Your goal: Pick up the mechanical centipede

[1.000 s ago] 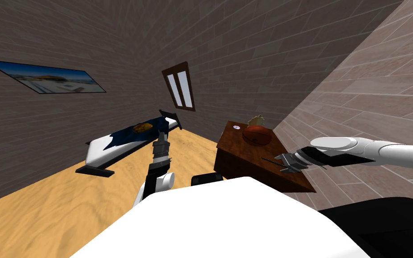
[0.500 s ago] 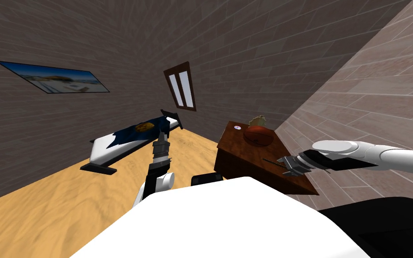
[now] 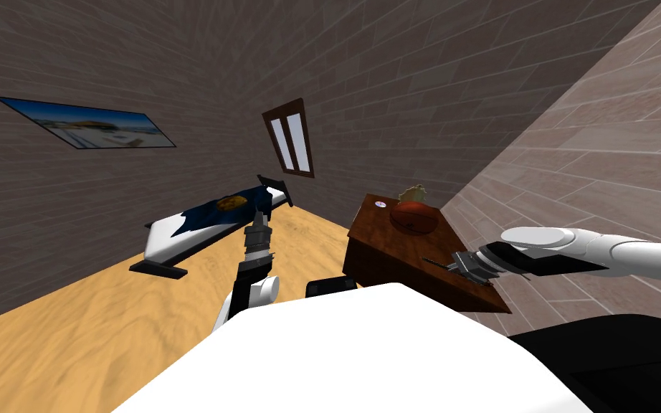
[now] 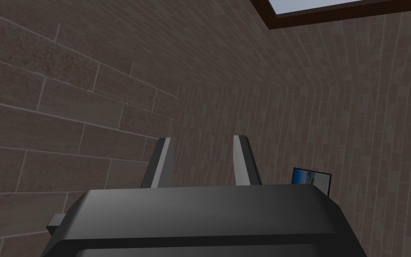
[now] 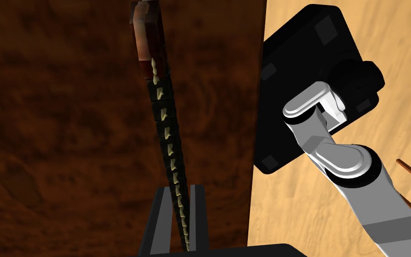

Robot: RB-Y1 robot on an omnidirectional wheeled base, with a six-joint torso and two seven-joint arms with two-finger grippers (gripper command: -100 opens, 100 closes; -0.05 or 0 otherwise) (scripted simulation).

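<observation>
The mechanical centipede [image 5: 169, 134], a long dark segmented strip with pale legs and a reddish head, is lying flat on the dark brown wooden bench [image 5: 66, 134]. It is running alongside the bench's near edge, close to it. Our right end effector [image 5: 180, 189] is grasping its tail end, with the two fingers [image 5: 161, 209] pressing its sides. From the head, the centipede [image 3: 435, 261] is showing as a thin dark line reaching out from that end effector [image 3: 460, 264] away from the near right corner.

Toward the bench's far edge, a round reddish-brown bowl [image 3: 414, 215] is sitting with a pale leafy thing [image 3: 411, 192] behind it and a small white disc [image 3: 378, 203] near the far left corner.

The bench [image 3: 393, 244] is standing against the lighter brick wall [image 3: 594, 143]. Our left end effector [image 3: 259, 215] is hanging released over the tan wood floor [image 3: 71, 337], fingers parted around nothing. Beyond it, a bed [image 3: 207, 219] with a blue cover, a brown-framed window [image 3: 287, 138] and a picture [image 3: 85, 124] are lining the darker walls.
</observation>
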